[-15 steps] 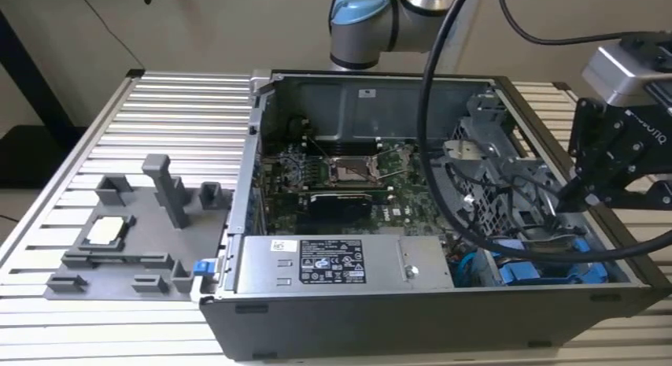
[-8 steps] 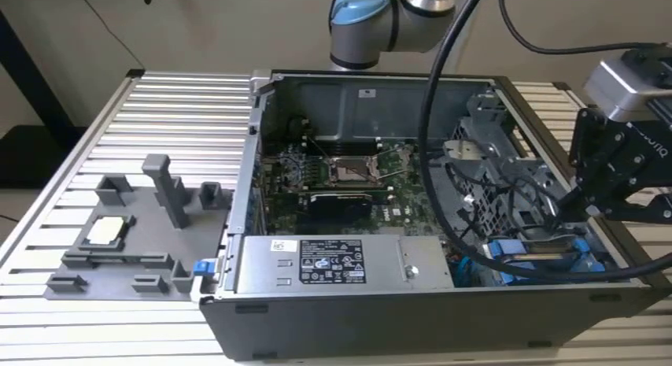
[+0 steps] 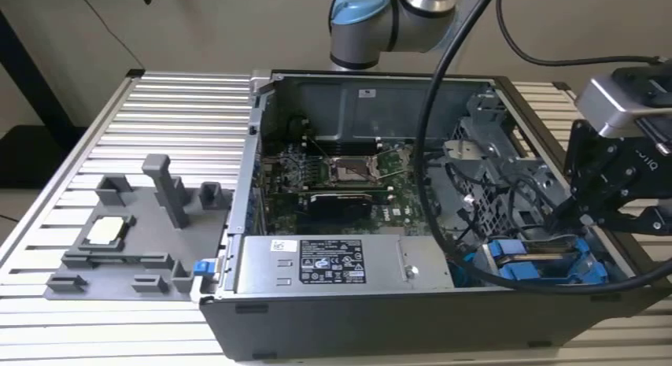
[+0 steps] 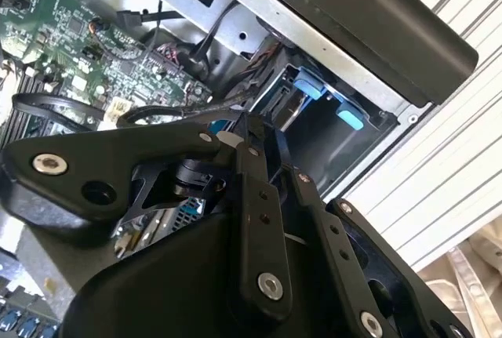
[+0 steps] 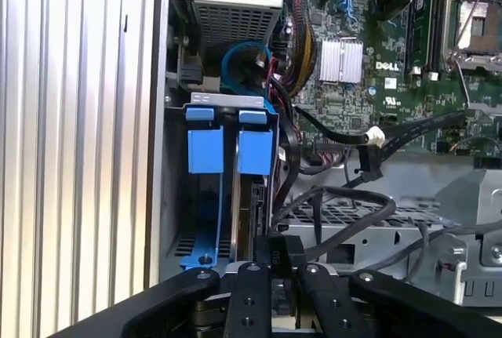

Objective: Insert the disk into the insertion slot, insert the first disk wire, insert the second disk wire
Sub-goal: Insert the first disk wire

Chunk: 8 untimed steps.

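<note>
While the blue-framed disk (image 5: 252, 216) stands edge-on in the slot (image 5: 227, 100), my gripper (image 5: 284, 263) most likely grips something thin.

Ribbed aluminium table (image 3: 179, 98), two things on it: the open computer case (image 3: 420, 327) takes up the half toward the exterior view's right, and a grey fixture plate (image 3: 137, 256) sits just beside it, near the table's edge on the exterior view's left.
</note>
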Each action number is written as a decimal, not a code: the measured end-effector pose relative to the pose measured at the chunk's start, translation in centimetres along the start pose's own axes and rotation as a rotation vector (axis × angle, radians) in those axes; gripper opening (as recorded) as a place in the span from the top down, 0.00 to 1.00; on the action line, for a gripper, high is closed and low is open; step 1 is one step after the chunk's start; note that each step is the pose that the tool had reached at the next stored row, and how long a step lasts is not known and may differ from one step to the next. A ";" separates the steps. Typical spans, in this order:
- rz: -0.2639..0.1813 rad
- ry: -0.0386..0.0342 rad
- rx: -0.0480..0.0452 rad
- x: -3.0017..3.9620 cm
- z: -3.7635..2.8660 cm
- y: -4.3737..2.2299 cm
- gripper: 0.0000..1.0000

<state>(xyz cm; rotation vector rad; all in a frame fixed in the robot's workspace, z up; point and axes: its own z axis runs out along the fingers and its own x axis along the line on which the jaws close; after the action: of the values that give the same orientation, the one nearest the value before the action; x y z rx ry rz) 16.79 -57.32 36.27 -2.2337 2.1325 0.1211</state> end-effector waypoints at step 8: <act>0.006 -0.0044 -0.0032 0.36 0.88 -0.46 0.81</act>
<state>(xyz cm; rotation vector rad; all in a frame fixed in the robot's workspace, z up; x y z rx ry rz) 17.25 -57.57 35.35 -2.2269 2.1385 0.1296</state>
